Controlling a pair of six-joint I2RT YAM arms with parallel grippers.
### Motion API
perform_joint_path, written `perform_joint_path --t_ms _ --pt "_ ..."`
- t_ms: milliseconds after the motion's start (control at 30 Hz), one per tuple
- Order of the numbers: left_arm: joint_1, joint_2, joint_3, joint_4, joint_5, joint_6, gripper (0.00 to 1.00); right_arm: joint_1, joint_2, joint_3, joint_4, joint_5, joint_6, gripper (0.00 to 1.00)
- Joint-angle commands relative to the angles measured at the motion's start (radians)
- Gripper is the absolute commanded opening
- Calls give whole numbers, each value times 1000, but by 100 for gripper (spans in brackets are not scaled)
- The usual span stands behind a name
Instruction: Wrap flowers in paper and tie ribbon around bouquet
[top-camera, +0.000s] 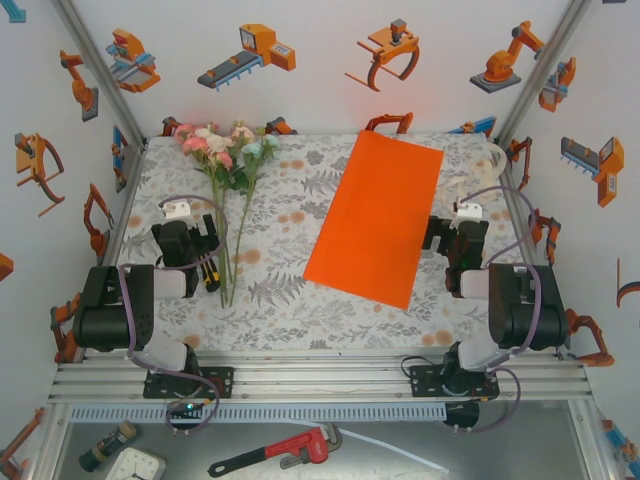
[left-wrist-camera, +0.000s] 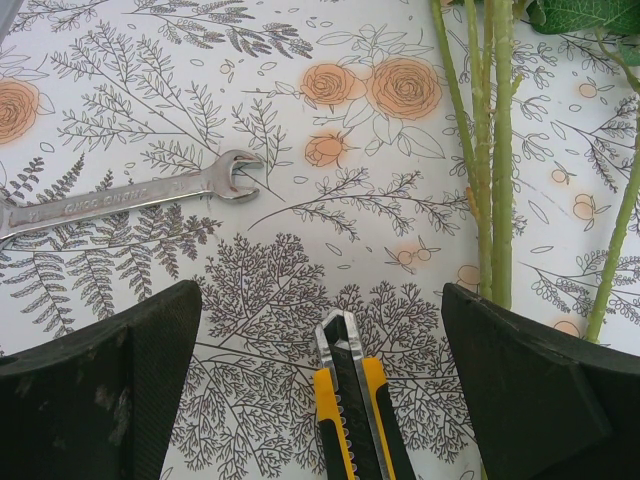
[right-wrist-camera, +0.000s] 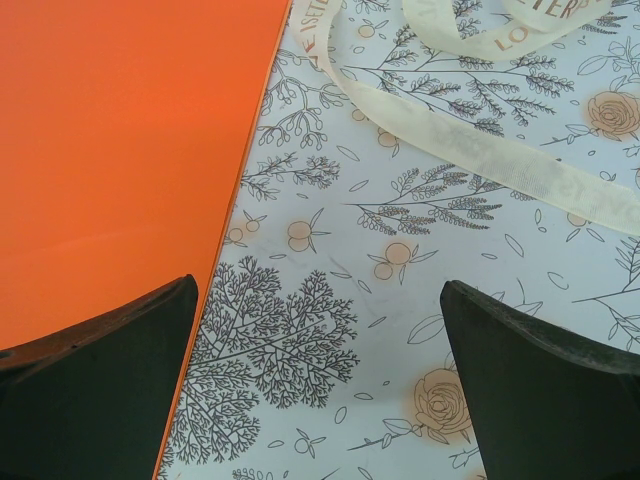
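The flowers (top-camera: 222, 148) lie at the back left of the table, pink, white and pale-green blooms with long green stems (left-wrist-camera: 490, 150) running toward me. The bright-orange paper (top-camera: 375, 215) lies flat, right of centre. A cream ribbon (right-wrist-camera: 480, 150) curls loosely on the cloth beside the paper's right edge (right-wrist-camera: 120, 130). My left gripper (top-camera: 192, 232) hovers open just left of the stems, its jaws wide apart (left-wrist-camera: 320, 305) with nothing held. At the paper's right edge my right gripper (top-camera: 455, 232) is also open and empty (right-wrist-camera: 318, 292), its left finger over the paper's border.
A yellow-and-black utility knife (left-wrist-camera: 350, 410) lies on the floral tablecloth between my left fingers, beside the stems. A silver spanner (left-wrist-camera: 130, 195) lies to its left. A red pipe wrench (top-camera: 290, 450) rests on the shelf below the table's near rail.
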Motion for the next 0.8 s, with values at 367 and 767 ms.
perform_joint_path --t_ms 367,767 --pt "-51 -354 64 -394 -153 -49 97 9 -399 245 -763 100 288 97" --pt "-271 -250 554 -965 360 -260 97 8 -329 558 -1490 -357 571 94"
